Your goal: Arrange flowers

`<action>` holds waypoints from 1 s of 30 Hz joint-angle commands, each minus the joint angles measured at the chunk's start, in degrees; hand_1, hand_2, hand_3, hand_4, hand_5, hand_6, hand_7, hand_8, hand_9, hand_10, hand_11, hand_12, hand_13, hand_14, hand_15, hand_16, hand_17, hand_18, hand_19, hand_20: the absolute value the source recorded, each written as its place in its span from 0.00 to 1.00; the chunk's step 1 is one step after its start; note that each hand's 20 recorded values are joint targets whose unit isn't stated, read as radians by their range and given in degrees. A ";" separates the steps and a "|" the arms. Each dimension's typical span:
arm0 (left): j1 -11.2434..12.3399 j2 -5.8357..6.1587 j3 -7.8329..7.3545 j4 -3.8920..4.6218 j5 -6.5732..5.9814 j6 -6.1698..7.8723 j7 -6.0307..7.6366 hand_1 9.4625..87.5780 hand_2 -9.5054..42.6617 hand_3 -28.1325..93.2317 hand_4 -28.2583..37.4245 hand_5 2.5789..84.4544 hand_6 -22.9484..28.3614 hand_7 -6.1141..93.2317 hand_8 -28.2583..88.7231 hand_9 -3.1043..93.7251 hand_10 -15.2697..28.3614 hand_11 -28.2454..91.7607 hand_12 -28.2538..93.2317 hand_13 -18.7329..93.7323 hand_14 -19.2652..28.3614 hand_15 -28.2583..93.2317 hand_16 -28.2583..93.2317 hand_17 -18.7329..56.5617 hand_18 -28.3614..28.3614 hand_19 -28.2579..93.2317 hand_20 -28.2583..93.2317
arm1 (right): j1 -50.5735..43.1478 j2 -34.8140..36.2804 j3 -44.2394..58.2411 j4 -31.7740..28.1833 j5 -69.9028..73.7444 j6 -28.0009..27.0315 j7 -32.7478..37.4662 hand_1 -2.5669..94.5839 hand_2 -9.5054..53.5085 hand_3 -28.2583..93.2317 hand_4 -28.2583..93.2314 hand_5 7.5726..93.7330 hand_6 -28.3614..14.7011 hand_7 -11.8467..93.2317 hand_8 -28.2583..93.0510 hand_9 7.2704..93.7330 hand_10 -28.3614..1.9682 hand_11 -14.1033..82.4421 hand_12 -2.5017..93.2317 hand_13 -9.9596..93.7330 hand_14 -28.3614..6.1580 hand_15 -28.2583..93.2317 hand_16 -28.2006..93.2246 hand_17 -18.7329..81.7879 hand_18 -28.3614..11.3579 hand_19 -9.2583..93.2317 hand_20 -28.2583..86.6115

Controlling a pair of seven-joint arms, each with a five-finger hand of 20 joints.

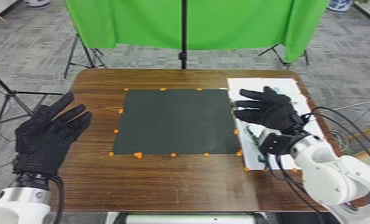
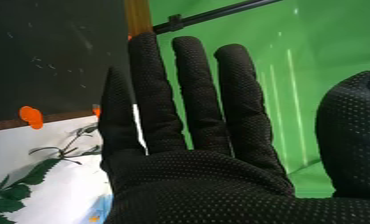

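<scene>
A robot's black-gloved right hand [image 1: 272,114] hangs over the white sheet [image 1: 261,82] at its side of the brown table [image 1: 146,185], fingers straight and parted, thumb standing well off, nothing held. The greenery for the arrangement, leafy cuttings [image 2: 41,171] with toothed leaves, lies on that sheet just beside and below the hand, likely set there within easy reach of the working arm. The open spread looks meant to let the hand come down around a stem without crushing leaves; picking one up seems the step at hand, with the arranging barely begun. A pale-blue patch [image 2: 100,207] shows near the same hand's palm, its nature unclear. Inward of the hand is a dark mat [image 1: 177,122], its border dotted with orange markers [image 1: 138,155], presumably to fix it down or mark its bounds. Across the mat, the left hand [image 1: 46,142] is held off at the table's edge, its fingers loose and apart, probably to leave the workspace free. By count: two robot hands, one mat, one white sheet, one blue patch, at least ten orange markers; how many stems make up the cuttings, I cannot tell from here.
</scene>
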 commanded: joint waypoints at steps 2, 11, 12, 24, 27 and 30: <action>0.99 -0.49 -0.09 0.04 0.26 -0.16 -0.59 0.14 0.34 0.87 0.03 0.41 0.64 0.21 0.16 0.37 0.84 0.45 0.33 0.38 0.99 0.61 0.17 0.14 1.00 0.72 0.20 | -0.59 0.22 0.24 -0.68 0.06 0.89 -0.25 0.16 0.34 0.87 0.00 0.52 0.62 0.28 0.12 0.54 0.44 0.30 0.15 0.51 0.29 0.49 0.33 0.25 0.18 0.59 0.37; 0.56 -0.58 -0.03 0.14 0.39 -0.31 -1.10 0.14 0.34 0.87 0.04 0.41 0.64 0.21 0.16 0.37 0.84 0.45 0.33 0.38 1.00 0.61 0.17 0.14 1.00 0.73 0.20 | -0.40 0.42 0.18 -0.87 0.08 1.08 -0.60 0.16 0.34 0.87 0.00 0.51 0.62 0.28 0.12 0.54 0.44 0.30 0.15 0.51 0.29 0.49 0.33 0.25 0.18 0.59 0.37; 0.55 -0.51 -0.02 0.14 0.31 -0.24 -0.98 0.14 0.34 0.87 0.04 0.41 0.64 0.21 0.16 0.37 0.84 0.45 0.33 0.38 1.00 0.61 0.17 0.14 1.00 0.73 0.20 | -0.49 0.39 0.25 -0.94 0.12 1.14 -0.58 0.16 0.34 0.87 0.00 0.51 0.62 0.28 0.12 0.54 0.44 0.30 0.15 0.51 0.30 0.49 0.33 0.25 0.18 0.59 0.37; 0.94 -0.77 -0.43 0.05 0.33 -0.16 -1.31 0.14 0.34 0.87 0.03 0.41 0.64 0.21 0.16 0.37 0.84 0.45 0.33 0.38 1.00 0.61 0.17 0.14 1.00 0.73 0.20 | -1.48 -0.15 1.78 -4.13 -12.74 6.56 8.51 0.17 0.34 0.87 0.00 0.51 0.61 0.28 0.12 0.54 0.44 0.30 0.15 0.53 0.29 0.52 0.34 0.28 0.14 0.63 0.38; 0.97 -0.62 -0.61 0.05 0.35 -0.18 -1.19 0.14 0.34 0.87 0.03 0.41 0.64 0.21 0.16 0.37 0.84 0.45 0.33 0.38 0.99 0.61 0.17 0.14 1.00 0.73 0.20 | -1.37 -0.31 1.85 -5.84 -20.28 9.29 14.20 0.17 0.32 0.87 0.00 0.51 0.60 0.28 0.12 0.55 0.44 0.31 0.15 0.55 0.28 0.53 0.33 0.29 0.12 0.66 0.38; 1.15 -0.48 -0.81 0.02 0.33 -0.18 -0.94 0.14 0.34 0.87 0.03 0.41 0.64 0.21 0.16 0.37 0.84 0.45 0.33 0.38 1.00 0.61 0.17 0.14 1.00 0.73 0.20 | -1.51 -0.34 2.17 -7.71 -29.81 10.98 22.02 0.19 0.30 0.86 0.00 0.51 0.59 0.28 0.12 0.55 0.42 0.31 0.15 0.56 0.27 0.55 0.33 0.32 0.08 0.69 0.38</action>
